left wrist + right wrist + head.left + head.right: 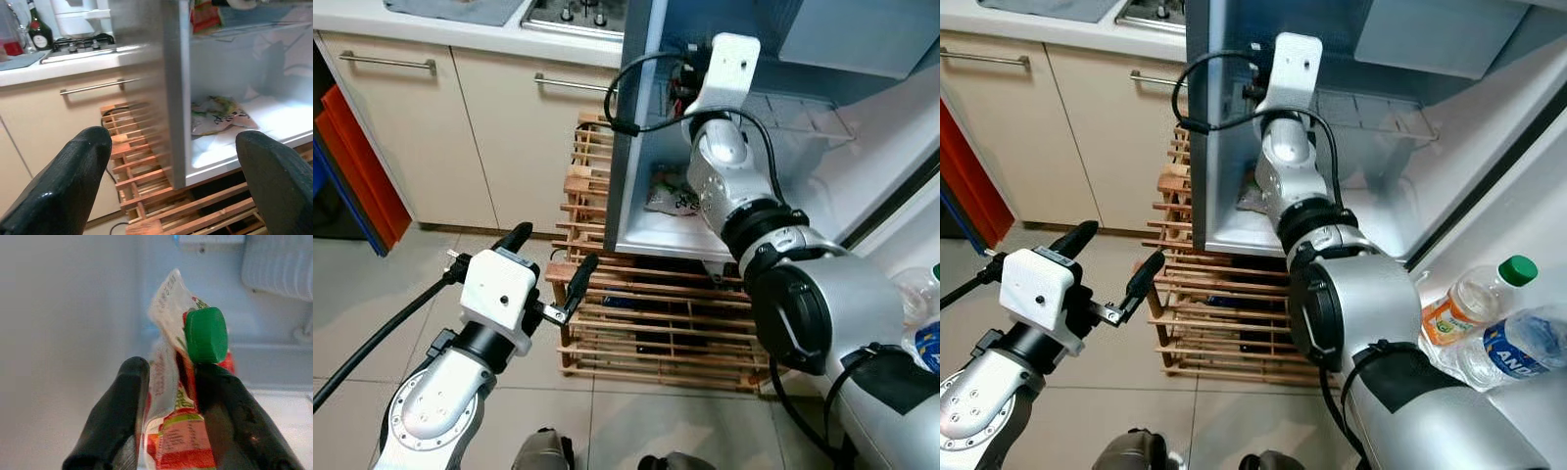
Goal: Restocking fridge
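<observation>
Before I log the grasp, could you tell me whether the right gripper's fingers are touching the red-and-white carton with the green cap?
Touching: in the right wrist view, both black fingers press against the carton.

The robot's right arm (pixel 744 186) stretches forward and upward toward twelve o'clock, its white wrist housing (pixel 726 70) raised at full reach. The right gripper (pixel 168 396) has its jaws closed tight, both black fingers (pixel 117 416) pressed inward. The left arm (pixel 440 411) is bent low at seven o'clock, the left gripper (pixel 548 264) with jaws spread wide.
</observation>
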Robot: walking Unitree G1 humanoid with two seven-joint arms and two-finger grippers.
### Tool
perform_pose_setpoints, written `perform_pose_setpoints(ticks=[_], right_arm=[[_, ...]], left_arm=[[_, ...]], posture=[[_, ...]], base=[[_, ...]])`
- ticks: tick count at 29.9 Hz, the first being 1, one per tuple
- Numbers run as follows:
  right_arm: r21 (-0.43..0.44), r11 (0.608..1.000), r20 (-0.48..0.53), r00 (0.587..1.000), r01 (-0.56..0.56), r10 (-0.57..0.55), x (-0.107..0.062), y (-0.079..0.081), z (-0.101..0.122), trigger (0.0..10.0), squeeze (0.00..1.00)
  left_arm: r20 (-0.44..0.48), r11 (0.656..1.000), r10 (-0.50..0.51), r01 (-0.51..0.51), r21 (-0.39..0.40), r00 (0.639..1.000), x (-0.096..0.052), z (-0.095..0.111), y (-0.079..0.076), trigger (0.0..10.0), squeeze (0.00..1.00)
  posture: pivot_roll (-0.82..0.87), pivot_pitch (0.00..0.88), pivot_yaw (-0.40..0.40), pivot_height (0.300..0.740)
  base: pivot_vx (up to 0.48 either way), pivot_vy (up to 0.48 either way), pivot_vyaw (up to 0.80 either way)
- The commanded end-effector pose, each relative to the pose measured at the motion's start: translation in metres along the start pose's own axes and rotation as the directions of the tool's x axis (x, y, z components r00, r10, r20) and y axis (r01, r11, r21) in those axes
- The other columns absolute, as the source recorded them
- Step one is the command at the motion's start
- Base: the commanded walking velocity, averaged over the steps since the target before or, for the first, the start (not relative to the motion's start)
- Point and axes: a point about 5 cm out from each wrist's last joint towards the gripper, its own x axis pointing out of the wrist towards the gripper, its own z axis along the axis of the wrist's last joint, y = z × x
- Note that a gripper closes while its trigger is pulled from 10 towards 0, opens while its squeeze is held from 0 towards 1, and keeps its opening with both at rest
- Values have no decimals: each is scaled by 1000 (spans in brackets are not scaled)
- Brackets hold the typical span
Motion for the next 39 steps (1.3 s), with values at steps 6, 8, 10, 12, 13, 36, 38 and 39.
perform_pose_setpoints(ticks=[6, 8, 10, 12, 13, 36, 38, 39], right_arm=[[-149, 989, 73, 997, 2, 9, 5, 0, 20, 10000, 1000], [-172, 985, 82, 997, 13, 1, 6, -1, 21, 10000, 1000], [-200, 979, 71, 997, 25, -10, 5, -5, 17, 10000, 1000], [-207, 978, 66, 998, 31, -18, 4, -7, 14, 10000, 918], [-197, 980, 59, 998, 29, -18, 4, -8, 12, 10000, 247], [311, 948, -171, 985, 61, -7, 2, -19, -12, 10000, 1000], [316, 946, -171, 985, 68, -14, 3, -20, -11, 10000, 1000], [317, 946, -171, 985, 73, -19, 4, -21, -9, 10000, 1000]], left_arm=[[3, 999, 32, -32, 26, 999, 1, 4, 4, 10000, 0], [2, 999, 35, -35, 29, 999, 1, 3, 4, 10000, 0], [3, 999, 34, -34, 36, 999, 3, 3, 4, 10000, 0], [5, 999, 32, -32, 40, 999, 4, 3, 5, 10000, 0], [5, 999, 32, -32, 41, 999, 5, 3, 5, 10000, 0], [16, 997, 53, -54, 58, 998, 11, 5, 2, 10000, 0], [16, 997, 54, -55, 62, 998, 11, 6, 1, 10000, 0], [16, 996, 54, -55, 64, 998, 12, 6, 1, 10000, 0]], posture=[[338, 128, -121, 740], [335, 128, -121, 740], [333, 124, -120, 740], [333, 124, -118, 740], [333, 123, -117, 740], [318, 128, -130, 740], [317, 127, -131, 740], [315, 128, -131, 740]], base=[[0, 0, 0], [0, 0, 0], [0, 0, 0], [0, 0, 0], [0, 0, 0], [0, 0, 0], [0, 0, 0], [0, 0, 0]])
